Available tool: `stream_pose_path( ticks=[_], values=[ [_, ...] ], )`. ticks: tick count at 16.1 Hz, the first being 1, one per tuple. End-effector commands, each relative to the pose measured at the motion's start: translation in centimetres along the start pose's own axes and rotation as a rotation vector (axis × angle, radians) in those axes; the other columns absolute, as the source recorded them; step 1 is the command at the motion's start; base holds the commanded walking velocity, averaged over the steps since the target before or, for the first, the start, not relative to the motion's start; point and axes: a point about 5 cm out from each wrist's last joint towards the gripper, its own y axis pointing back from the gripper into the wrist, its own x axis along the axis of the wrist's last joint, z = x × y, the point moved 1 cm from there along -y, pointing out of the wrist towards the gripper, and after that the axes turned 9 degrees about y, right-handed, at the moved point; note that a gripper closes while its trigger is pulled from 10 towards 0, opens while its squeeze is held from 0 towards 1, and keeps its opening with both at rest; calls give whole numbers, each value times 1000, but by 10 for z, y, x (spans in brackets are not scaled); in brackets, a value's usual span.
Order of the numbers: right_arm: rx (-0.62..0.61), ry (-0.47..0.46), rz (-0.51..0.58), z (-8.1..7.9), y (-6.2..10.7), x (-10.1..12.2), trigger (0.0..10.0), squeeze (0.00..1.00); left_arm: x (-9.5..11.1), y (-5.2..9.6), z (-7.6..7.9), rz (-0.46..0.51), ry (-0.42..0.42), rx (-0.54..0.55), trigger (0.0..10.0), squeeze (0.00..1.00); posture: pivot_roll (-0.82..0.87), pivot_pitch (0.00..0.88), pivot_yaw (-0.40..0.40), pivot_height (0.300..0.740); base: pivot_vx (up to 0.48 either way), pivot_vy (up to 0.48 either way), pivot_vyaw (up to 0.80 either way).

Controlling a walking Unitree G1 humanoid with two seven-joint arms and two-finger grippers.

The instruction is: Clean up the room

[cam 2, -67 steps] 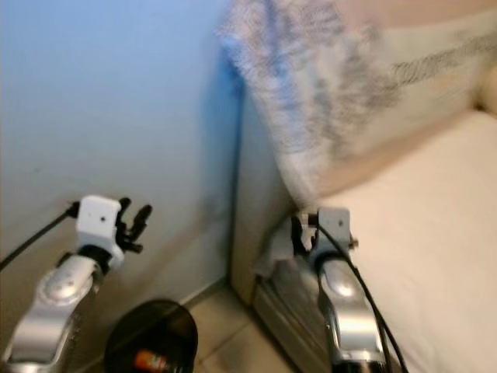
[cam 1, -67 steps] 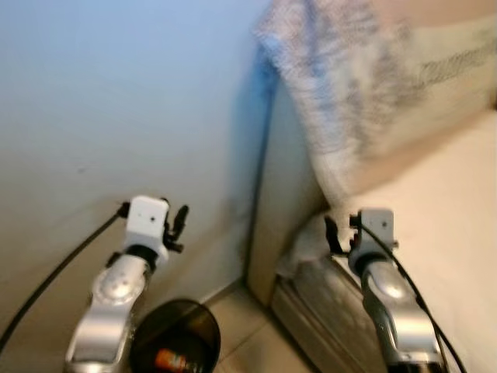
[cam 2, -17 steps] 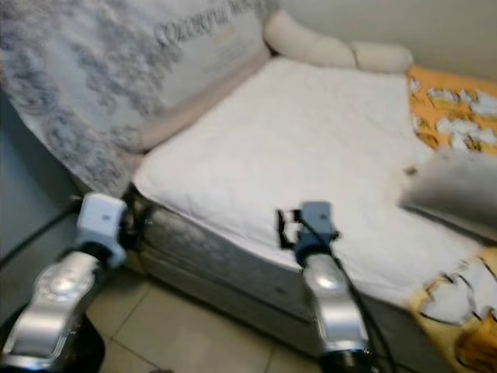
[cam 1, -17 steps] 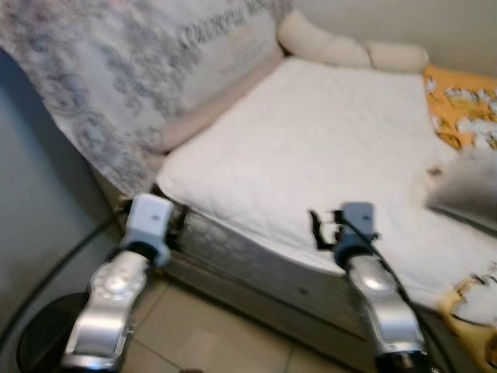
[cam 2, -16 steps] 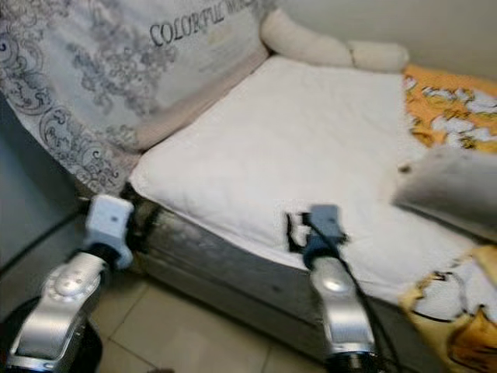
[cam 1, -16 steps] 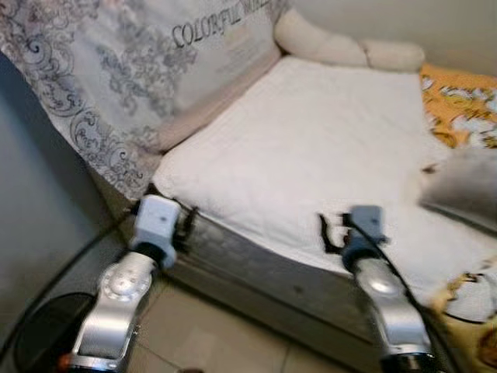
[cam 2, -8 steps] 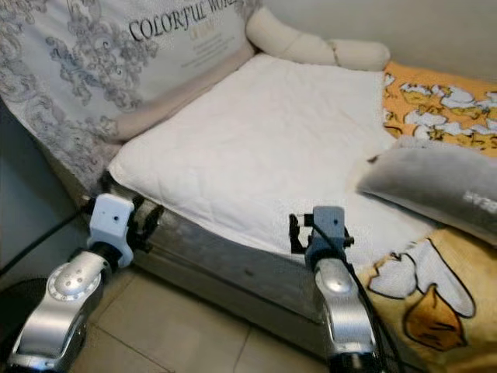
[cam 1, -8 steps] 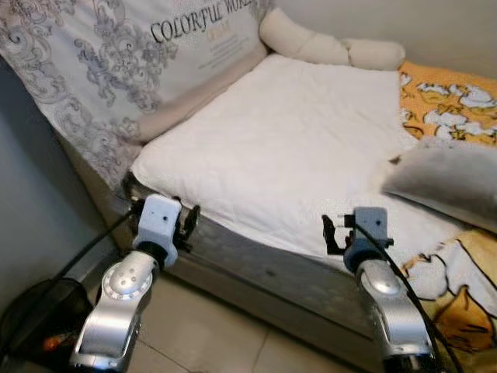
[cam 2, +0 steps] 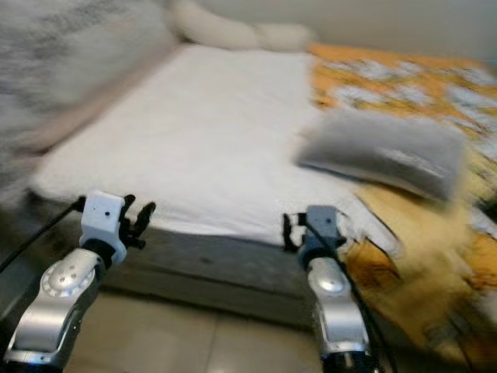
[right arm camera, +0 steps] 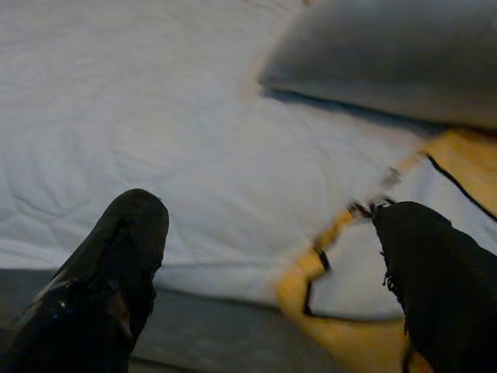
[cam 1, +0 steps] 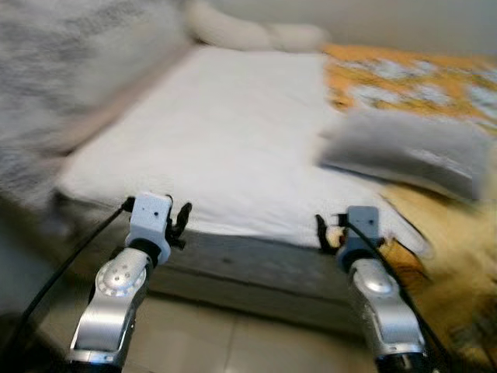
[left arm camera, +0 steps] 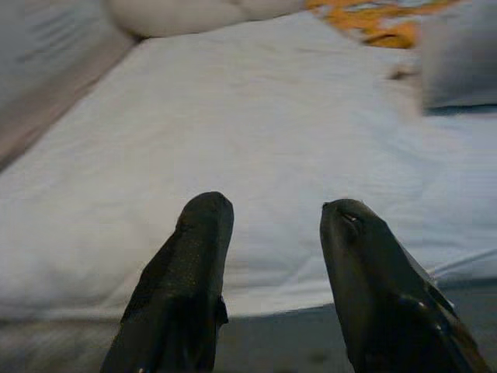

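Both arms are raised at the edge of the bed (cam 1: 225, 148), likely readying to tidy the grey pillow (cam 1: 404, 151) on it. The left end effector (left arm camera: 272, 225) and the right end effector (right arm camera: 272, 233) are spread and empty.

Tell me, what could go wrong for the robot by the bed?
1. The head views are blurred, so the robot is likely turning; it could misjudge the bed edge close before both grippers and bump it.
2. The right gripper, open and empty, sits near the orange blanket hanging off the edge; a finger could snag it and drag it down.
3. The grey pillow lies partly on that blanket, so a tug might shift it too.
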Motion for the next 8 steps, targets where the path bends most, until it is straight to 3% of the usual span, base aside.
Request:
stream_pose_path(
  ticks=[1,2,8],
  values=[
    [-11,13,5,3,-2,3,10000,1000,3,-1,1,5,5,-9,10000,0,145,0,3,740,251,0,-763],
    [-11,14,7,3,-2,3,10000,1000,3,-1,1,7,8,-8,10000,0,145,0,3,740,277,0,-494],
    [-11,19,10,4,-2,4,10000,1000,4,-1,0,11,19,-2,10000,0,143,0,3,740,339,0,0]
  ],
)
